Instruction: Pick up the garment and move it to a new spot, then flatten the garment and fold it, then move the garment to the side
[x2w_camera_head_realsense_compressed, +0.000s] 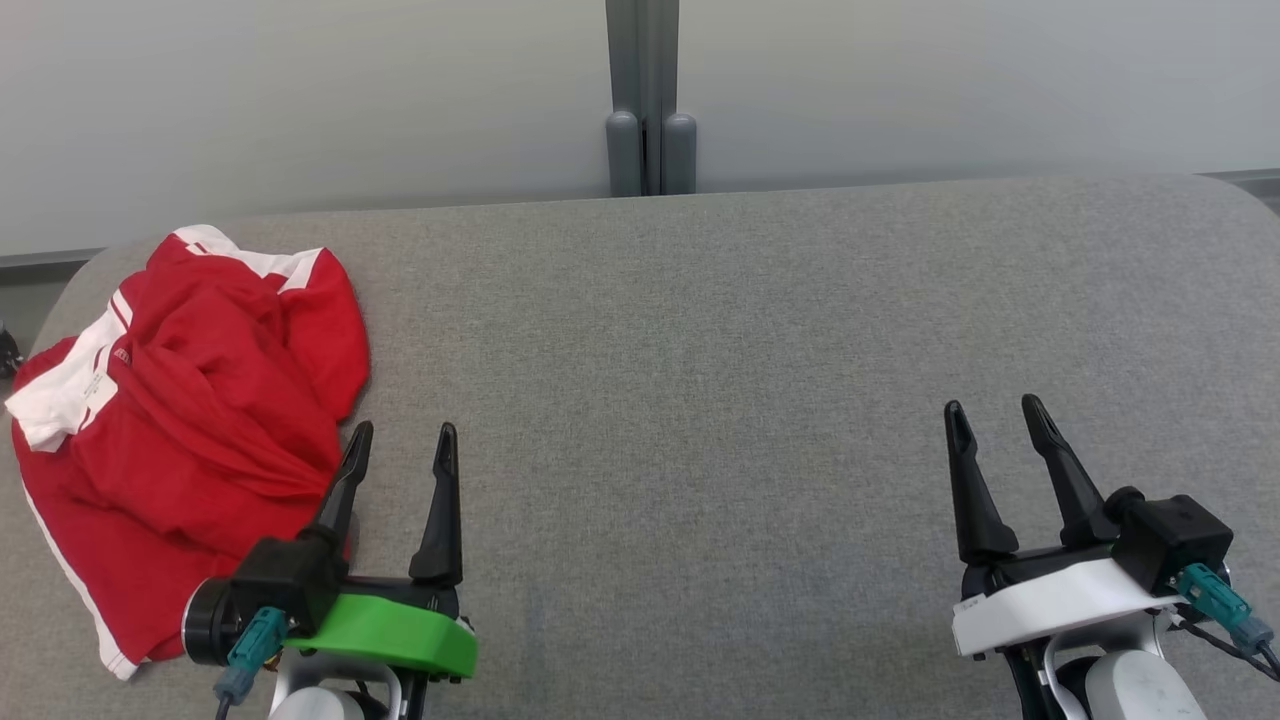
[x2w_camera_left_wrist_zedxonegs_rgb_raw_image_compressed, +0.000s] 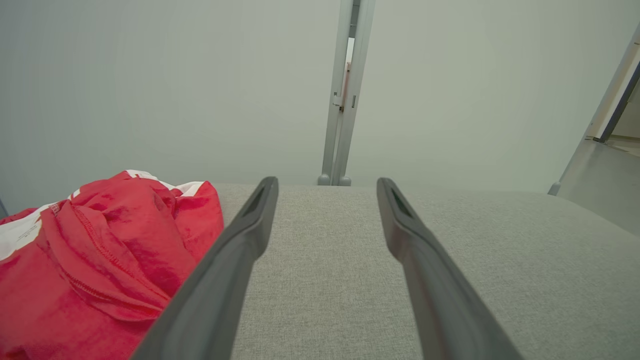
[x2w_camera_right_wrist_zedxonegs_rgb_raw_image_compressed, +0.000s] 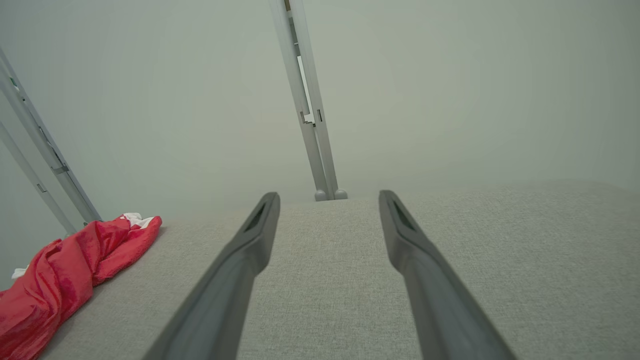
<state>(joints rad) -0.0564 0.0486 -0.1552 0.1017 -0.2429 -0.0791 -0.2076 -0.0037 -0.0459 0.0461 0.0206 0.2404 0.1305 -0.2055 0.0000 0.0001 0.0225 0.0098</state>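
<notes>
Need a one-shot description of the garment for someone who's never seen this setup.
Start from the wide grey upholstered surface that spans the head view. At its left end, just left of the green-based left gripper, lies the garment: a crumpled heap. It is bright red with white trim, against plain grey all round.

In the head view, the near edge of the garment (x2w_camera_head_realsense_compressed: 190, 420) is partly covered by the left gripper (x2w_camera_head_realsense_compressed: 405, 430). The print on its white label (x2w_camera_head_realsense_compressed: 97, 386) is too small to be read. A dark object (x2w_camera_head_realsense_compressed: 6, 352) at the left edge is cut off and cannot be identified. In both wrist views the garment is cropped by the left edge.
</notes>
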